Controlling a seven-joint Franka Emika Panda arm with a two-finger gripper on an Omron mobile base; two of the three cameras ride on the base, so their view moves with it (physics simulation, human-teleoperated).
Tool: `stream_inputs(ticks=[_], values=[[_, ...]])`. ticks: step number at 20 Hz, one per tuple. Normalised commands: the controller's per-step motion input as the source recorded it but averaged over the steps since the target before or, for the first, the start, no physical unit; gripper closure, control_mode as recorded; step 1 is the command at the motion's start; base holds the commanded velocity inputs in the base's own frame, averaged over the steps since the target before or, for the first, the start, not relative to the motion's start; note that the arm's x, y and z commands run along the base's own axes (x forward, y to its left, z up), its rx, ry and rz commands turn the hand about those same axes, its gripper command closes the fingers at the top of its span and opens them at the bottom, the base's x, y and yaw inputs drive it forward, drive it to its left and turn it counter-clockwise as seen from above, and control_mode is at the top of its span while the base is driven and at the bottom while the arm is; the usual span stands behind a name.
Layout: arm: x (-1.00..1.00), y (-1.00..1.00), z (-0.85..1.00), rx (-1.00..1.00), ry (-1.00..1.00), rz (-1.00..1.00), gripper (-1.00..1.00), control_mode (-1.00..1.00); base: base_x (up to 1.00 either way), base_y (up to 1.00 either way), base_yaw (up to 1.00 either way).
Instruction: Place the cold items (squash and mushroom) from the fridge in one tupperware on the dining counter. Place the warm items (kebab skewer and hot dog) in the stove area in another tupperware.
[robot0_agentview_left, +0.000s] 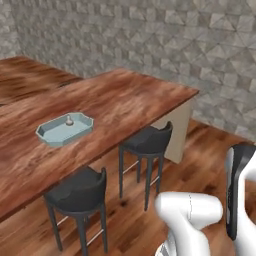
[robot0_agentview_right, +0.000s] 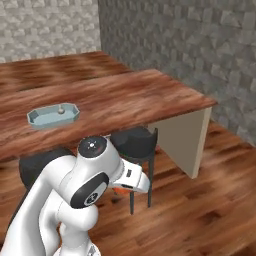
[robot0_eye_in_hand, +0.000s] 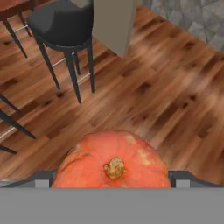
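Observation:
An orange squash (robot0_eye_in_hand: 112, 162) with a tan stem stub sits between my gripper's (robot0_eye_in_hand: 113, 178) fingers in the hand view, held over the wooden floor. The jaws stand wide and are closed on its sides. A sliver of the squash (robot0_agentview_right: 119, 190) peeks out under my forearm in the right base view. On the dining counter (robot0_agentview_left: 130, 97) (robot0_agentview_right: 130, 92) lies a pale blue tupperware (robot0_agentview_left: 50, 134) (robot0_agentview_right: 40, 119), and a small grey mushroom (robot0_agentview_left: 69, 120) (robot0_agentview_right: 60, 111) stands inside it. That tupperware is well ahead and to the left of me.
Two dark stools (robot0_agentview_left: 148, 142) (robot0_agentview_left: 77, 192) stand along the counter's near side, one of them (robot0_agentview_right: 136, 142) (robot0_eye_in_hand: 61, 22) just ahead of the arm. The counter's beige end panel (robot0_agentview_right: 177, 135) and a grey stone wall (robot0_agentview_right: 190, 45) lie to the right.

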Motion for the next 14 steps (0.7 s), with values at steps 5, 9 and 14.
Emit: stream_inputs(ticks=[5,9,14], values=[[0.00,0.00,0.00,0.00,0.00,0.00,1.00,1.00,0.39,-0.48,0.52],[0.00,0.00,0.00,0.00,0.00,0.00,1.00,1.00,0.38,-0.31,0.54],[0.00,0.00,0.00,0.00,0.00,0.00,1.00,1.00,0.35,-0.33,0.52]])
